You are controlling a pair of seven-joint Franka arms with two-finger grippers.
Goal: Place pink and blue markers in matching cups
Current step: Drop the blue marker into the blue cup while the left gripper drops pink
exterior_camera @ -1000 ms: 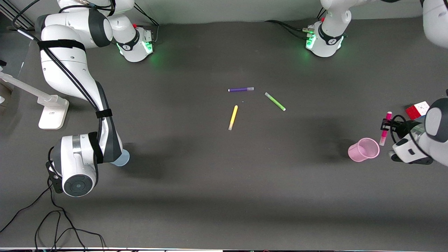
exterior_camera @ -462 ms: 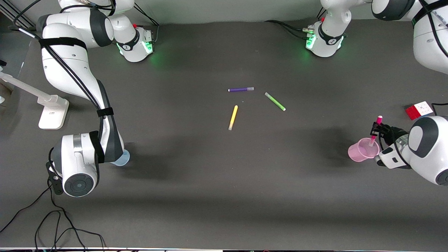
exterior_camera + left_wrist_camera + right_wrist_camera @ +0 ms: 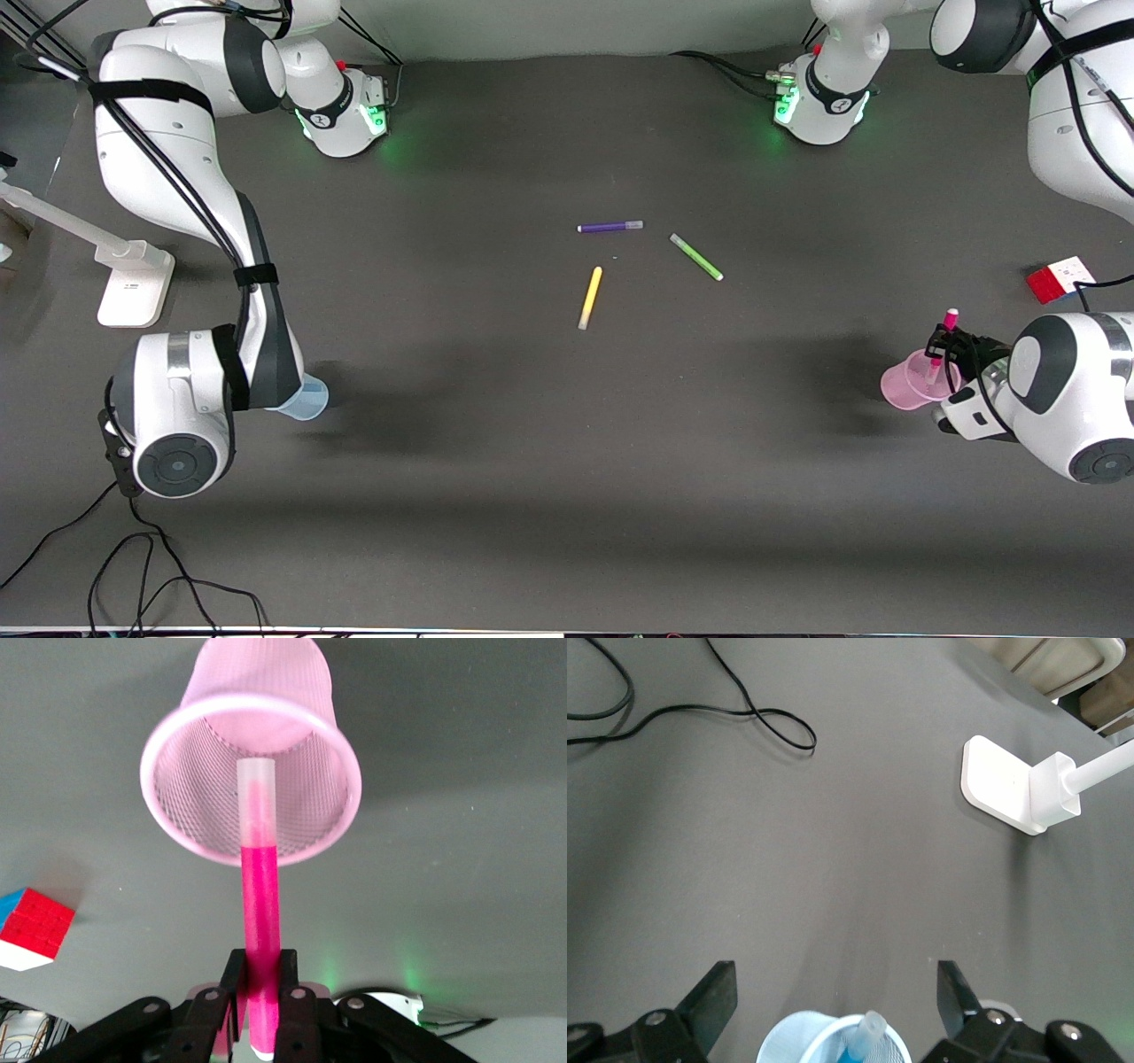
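My left gripper [image 3: 941,344] is shut on the magenta-pink marker [image 3: 946,330] and holds it upright over the light pink cup [image 3: 908,385]. In the left wrist view my left gripper [image 3: 261,970] clamps the marker [image 3: 261,895], and the marker's pale cap end is inside the pink cup's rim [image 3: 347,784]. My right gripper [image 3: 833,992] is open above the pale blue cup [image 3: 799,1043]. The cyan-blue marker [image 3: 864,1036] leans inside that cup, pale cap up. In the front view the right arm partly hides the blue cup [image 3: 304,400].
Purple [image 3: 609,227], green [image 3: 696,257] and yellow [image 3: 590,298] pens lie mid-table. A colour cube [image 3: 1059,279] sits near the left arm's end, beside the pink cup. A white stand [image 3: 133,283] and black cables [image 3: 133,567] are at the right arm's end.
My left gripper has carried the pink marker from beside the pink cup to over it and lowered its cap end into the cup. My right arm has shifted slightly away from the blue cup.
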